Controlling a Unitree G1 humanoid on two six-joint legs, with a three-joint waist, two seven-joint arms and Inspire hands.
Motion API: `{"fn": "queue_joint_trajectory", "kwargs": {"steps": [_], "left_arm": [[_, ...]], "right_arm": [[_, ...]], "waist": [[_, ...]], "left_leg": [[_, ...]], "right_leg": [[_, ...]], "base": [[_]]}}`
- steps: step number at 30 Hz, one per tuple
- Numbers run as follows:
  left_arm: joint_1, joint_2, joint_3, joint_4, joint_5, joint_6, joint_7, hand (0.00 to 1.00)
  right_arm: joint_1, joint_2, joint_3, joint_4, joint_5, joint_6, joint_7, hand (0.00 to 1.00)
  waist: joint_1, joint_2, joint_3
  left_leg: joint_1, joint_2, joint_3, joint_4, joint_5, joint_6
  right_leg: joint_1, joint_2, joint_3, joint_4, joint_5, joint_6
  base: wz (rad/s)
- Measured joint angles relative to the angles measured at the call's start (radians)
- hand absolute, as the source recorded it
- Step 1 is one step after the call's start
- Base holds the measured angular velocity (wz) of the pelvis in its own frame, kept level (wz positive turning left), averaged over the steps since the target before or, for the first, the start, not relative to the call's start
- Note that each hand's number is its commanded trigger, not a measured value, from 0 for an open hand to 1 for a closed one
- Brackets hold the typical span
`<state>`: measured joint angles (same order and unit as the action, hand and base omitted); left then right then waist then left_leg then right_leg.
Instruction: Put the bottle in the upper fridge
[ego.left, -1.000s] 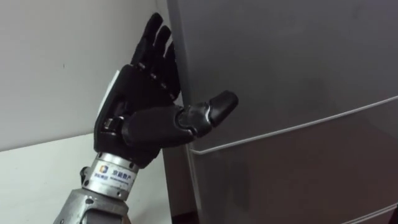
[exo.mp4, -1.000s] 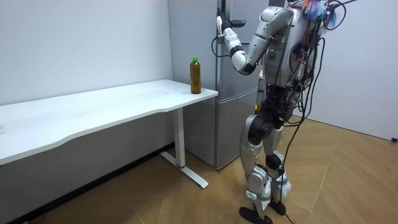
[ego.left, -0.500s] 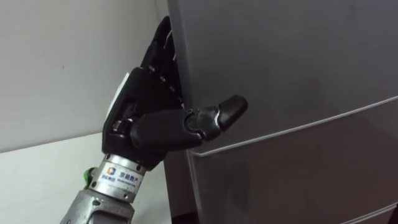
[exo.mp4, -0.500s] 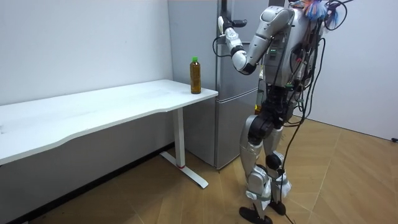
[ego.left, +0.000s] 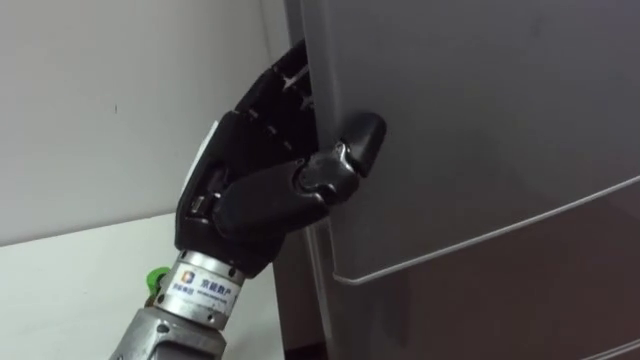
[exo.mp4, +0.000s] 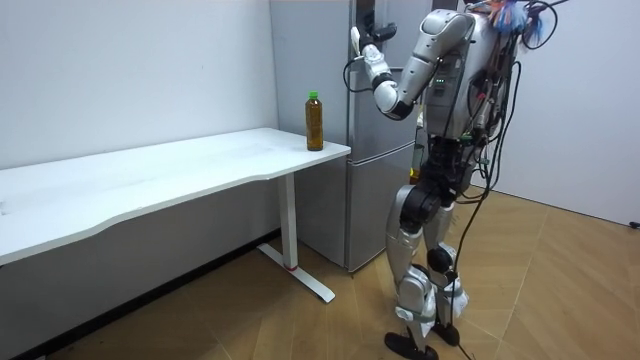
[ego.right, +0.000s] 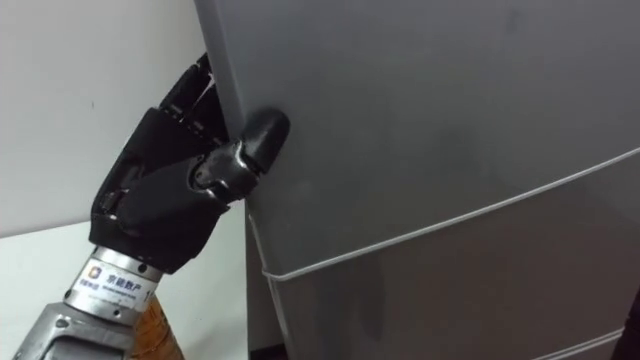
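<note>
At centre left of the eye views, left hand (ego.left: 250, 200) pinching the upper door (ego.left: 480, 120) by its left edge.
Thumb pressed on the grey front, fingers (ego.left: 283, 92) hooked behind the edge with tips hidden, forearm rising from the lower left corner; in the room view, arm lifted high, close before the fridge (exo.mp4: 365, 200). Left of centre there, bottle (exo.mp4: 314, 120) upright on the corner of the white table (exo.mp4: 150, 180) just beside the fridge, well apart from the hand. Likely full of brown drink under a green cap: fairly heavy, firm yet squeezable, smooth and maybe slippery, tall and easy to tip. Best taken round the middle of the body, thumb opposite fingers, never by the cap.
</note>
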<state>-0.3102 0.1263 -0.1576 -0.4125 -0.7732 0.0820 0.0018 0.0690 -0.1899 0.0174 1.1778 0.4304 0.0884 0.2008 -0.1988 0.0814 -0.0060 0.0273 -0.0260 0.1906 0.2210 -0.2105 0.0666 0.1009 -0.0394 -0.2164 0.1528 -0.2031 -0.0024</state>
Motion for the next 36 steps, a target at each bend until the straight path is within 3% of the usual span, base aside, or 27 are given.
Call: {"fn": "queue_joint_trajectory", "kwargs": {"steps": [1, 2, 24, 28, 36], "left_arm": [[-0.001, 0.0, 0.0, 0.0, 0.0, -0.001, 0.0, 0.13], [-0.003, -0.001, -0.001, 0.0, -0.002, -0.002, -0.001, 0.0], [-0.004, -0.002, -0.057, 0.0, -0.02, -0.019, -0.027, 0.0], [-0.005, -0.008, -0.065, -0.001, -0.019, -0.03, -0.029, 0.0], [-0.005, -0.027, -0.066, 0.002, -0.019, -0.04, -0.032, 0.0]], "right_arm": [[-0.001, -0.002, 0.0, 0.0, 0.0, 0.0, -0.001, 0.0], [0.0, -0.003, 0.0, 0.0, 0.0, 0.0, -0.001, 0.0], [-0.012, -0.007, 0.042, -0.006, -0.007, -0.004, -0.019, 0.0], [-0.012, -0.007, 0.048, -0.012, -0.009, -0.005, -0.025, 0.0], [-0.01, -0.008, 0.047, -0.011, -0.007, -0.023, -0.025, 0.0]], "waist": [[0.0, 0.0, 0.0001], [-0.001, 0.0, 0.0003], [-0.012, -0.011, 0.009], [-0.013, -0.002, 0.0058], [-0.013, 0.006, 0.0108]], "left_leg": [[0.0, 0.0, 0.0, 0.001, 0.0, 0.0], [0.0, 0.0, 0.0, 0.001, 0.0, 0.0], [-0.007, -0.002, 0.0, 0.0, -0.001, 0.002], [-0.016, -0.002, 0.002, 0.001, -0.002, 0.003], [-0.001, 0.003, 0.041, -0.018, -0.002, 0.005]], "right_leg": [[0.002, 0.0, -0.001, 0.0, 0.0, 0.0], [0.002, 0.0, -0.003, -0.001, 0.0, 0.0], [0.0, -0.001, -0.006, 0.0, 0.001, 0.004], [-0.006, -0.001, -0.004, 0.0, 0.002, 0.004], [-0.005, 0.003, 0.019, 0.0, 0.01, 0.007]], "base": [[0.04], [0.0], [0.01], [0.03], [-0.04]]}}
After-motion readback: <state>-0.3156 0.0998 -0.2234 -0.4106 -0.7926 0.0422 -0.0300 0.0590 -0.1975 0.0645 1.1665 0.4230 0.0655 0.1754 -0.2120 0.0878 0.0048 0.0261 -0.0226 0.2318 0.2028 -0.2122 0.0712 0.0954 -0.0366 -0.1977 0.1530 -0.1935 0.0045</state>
